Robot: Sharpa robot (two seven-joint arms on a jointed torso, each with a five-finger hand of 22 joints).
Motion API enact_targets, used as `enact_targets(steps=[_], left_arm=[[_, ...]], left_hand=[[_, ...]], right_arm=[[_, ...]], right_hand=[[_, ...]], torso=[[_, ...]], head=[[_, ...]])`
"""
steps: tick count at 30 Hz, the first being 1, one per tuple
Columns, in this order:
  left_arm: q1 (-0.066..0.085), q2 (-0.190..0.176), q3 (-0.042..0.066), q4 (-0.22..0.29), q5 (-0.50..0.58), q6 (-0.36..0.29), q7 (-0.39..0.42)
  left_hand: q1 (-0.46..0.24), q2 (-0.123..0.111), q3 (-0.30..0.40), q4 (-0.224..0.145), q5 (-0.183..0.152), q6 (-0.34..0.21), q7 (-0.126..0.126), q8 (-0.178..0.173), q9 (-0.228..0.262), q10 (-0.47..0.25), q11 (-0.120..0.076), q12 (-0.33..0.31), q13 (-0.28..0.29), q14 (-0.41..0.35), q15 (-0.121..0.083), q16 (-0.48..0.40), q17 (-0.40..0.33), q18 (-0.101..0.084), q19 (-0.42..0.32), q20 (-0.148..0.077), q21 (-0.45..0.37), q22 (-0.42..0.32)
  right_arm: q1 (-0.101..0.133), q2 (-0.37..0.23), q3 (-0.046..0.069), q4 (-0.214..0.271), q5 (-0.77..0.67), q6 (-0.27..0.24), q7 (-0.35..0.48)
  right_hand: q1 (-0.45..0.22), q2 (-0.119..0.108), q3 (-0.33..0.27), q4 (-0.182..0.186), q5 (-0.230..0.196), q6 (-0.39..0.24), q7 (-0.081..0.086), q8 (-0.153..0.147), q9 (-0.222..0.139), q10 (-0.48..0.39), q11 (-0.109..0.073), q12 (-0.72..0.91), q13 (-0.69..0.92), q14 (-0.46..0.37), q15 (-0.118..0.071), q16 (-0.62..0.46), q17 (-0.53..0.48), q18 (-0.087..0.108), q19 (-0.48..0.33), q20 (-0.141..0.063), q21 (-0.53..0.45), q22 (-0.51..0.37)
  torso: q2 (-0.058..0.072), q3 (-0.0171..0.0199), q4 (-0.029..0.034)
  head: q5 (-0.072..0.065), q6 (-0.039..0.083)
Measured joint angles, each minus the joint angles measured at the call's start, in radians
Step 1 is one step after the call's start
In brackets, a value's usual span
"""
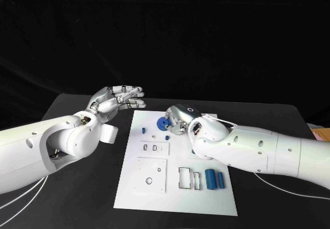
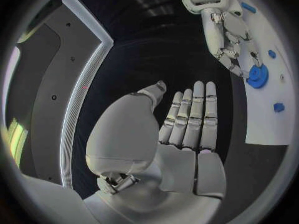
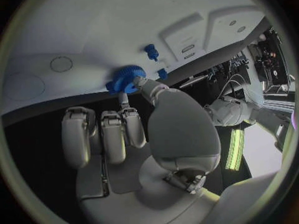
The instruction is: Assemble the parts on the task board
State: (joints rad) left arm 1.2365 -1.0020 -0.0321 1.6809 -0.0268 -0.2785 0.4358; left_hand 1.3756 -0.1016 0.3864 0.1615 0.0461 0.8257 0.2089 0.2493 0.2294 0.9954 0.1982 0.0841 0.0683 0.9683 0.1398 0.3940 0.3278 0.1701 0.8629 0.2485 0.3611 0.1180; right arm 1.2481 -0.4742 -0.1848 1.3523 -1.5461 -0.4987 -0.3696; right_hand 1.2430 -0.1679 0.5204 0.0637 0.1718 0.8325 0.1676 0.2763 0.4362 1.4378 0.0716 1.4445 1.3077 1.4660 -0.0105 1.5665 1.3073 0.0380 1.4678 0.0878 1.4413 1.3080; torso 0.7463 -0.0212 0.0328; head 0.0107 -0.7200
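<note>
1. The task board [image 1: 206, 200], a long white plate, lies in the middle of the black table [image 1: 275, 114], with only the right white arm reaching over its far half; the assembly looks to be at an early stage, since several parts lie loose.

2. The right hand [image 1: 180, 118] is over the board's far end, its fingers curled down toward a blue gear [image 1: 162, 124]. In the right wrist view the thumb and one fingertip meet the gear [image 3: 127, 79] at its rim; whether they truly pinch it or only touch it, I cannot tell.

3. The left hand [image 1: 115, 101] hovers just off the board's left edge, holding nothing, its fingers [image 2: 194, 115] straight and side by side with the thumb set apart.

4. Two blue cylinders [image 1: 214, 179] lie side by side near the board's near right corner, well apart from both hands, beside rectangular slots [image 1: 185, 176].

5. The blue gear sits on the board's far end, just beside a small blue peg [image 1: 144, 130] and other small blue pieces.

6. To do this step well, the right hand likely needs a firm hold across the gear's rim, kept level, and a straight lift or press so the teeth do not catch. The left hand could steady the board's edge. The main risk, in my judgement, is the gear tipping or slipping from a shallow fingertip hold.
</note>
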Motion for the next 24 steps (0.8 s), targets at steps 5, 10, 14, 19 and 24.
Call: enact_targets(steps=[5,10,14,19,24], left_arm=[[0.0,0.0,0.0,0.0,0.0,0.0,0.0],[0.0,-0.001,0.0,0.0,0.0,0.0,-0.001],[0.0,-0.002,0.0,0.0,0.0,0.0,-0.001],[0.0,-0.003,0.0,0.001,0.0,0.0,-0.002],[0.0,-0.005,0.0,0.0,0.0,0.0,-0.002]], left_hand=[[0.0,0.0,0.0,0.0,0.0,0.0,0.0,0.0,0.0,0.0,0.0,0.0,0.0,0.0,0.0,0.0,0.0,0.0,0.0,0.0,0.0,0.0],[0.0,0.0,0.0,0.0,0.0,0.0,0.0,0.0,0.0,0.0,0.0,0.0,0.0,0.0,0.0,0.0,0.0,0.0,0.0,0.0,0.0,0.0],[0.0,0.0,0.0,0.0,0.0,0.0,0.0,0.0,0.0,0.0,0.0,0.0,0.0,0.0,0.0,0.0,0.0,0.0,0.0,0.0,0.0,0.0],[0.0,0.0,0.0,0.0,0.0,0.0,0.0,-0.001,0.0,0.0,0.0,0.0,0.0,-0.001,0.001,0.0,0.0,0.0,0.0,0.0,0.0,0.0],[0.0,0.0,0.0,0.0,0.0,0.0,0.0,-0.004,0.001,0.0,0.0,0.0,0.0,-0.004,0.004,0.0,0.002,0.0,0.0,0.0,0.0,-0.001]], right_arm=[[0.0,0.004,0.0,-0.001,0.0,0.001,-0.001],[0.0,0.007,0.0,-0.001,0.0,0.005,-0.001],[0.0,0.007,0.0,-0.001,0.0,0.008,-0.001],[-0.001,0.001,0.0,0.009,0.0,0.009,-0.001],[-0.001,-0.018,0.0,0.029,0.002,0.009,0.001]], right_hand=[[-0.001,-0.001,0.0,0.0,0.0,-0.012,0.005,-0.012,-0.005,-0.005,0.005,-0.005,0.0,0.001,0.004,0.0,0.0,0.0,0.0,0.0,0.0,0.0],[-0.005,-0.005,0.0,0.0,0.0,-0.024,0.008,-0.024,-0.008,-0.011,0.011,-0.005,0.0,-0.002,0.009,0.0,0.0,0.0,-0.002,0.002,0.0,0.0],[-0.005,-0.005,0.0,0.0,0.0,-0.049,0.009,-0.044,-0.013,-0.014,0.014,-0.01,0.0,0.002,0.012,0.0,0.0,0.0,-0.001,0.006,0.0,0.0],[-0.012,-0.012,-0.007,0.007,-0.004,-0.071,0.013,-0.066,-0.017,-0.018,0.018,-0.014,0.0,-0.001,0.016,0.0,0.0,0.0,-0.003,0.011,0.0,0.0],[-0.013,-0.013,-0.015,0.015,-0.01,-0.095,0.013,-0.088,-0.021,-0.018,0.018,-0.015,0.0,-0.001,0.016,0.0,0.0,0.0,-0.003,0.011,-0.004,0.0]], torso=[[0.0,0.0,-0.0007],[-0.001,0.0,-0.0007],[-0.001,-0.0001,-0.001],[-0.001,-0.0001,-0.0012],[-0.001,0.0001,-0.0018]], head=[[0.0,0.0],[0.0,-0.001],[0.0,-0.002],[0.001,-0.002],[0.002,-0.002]])
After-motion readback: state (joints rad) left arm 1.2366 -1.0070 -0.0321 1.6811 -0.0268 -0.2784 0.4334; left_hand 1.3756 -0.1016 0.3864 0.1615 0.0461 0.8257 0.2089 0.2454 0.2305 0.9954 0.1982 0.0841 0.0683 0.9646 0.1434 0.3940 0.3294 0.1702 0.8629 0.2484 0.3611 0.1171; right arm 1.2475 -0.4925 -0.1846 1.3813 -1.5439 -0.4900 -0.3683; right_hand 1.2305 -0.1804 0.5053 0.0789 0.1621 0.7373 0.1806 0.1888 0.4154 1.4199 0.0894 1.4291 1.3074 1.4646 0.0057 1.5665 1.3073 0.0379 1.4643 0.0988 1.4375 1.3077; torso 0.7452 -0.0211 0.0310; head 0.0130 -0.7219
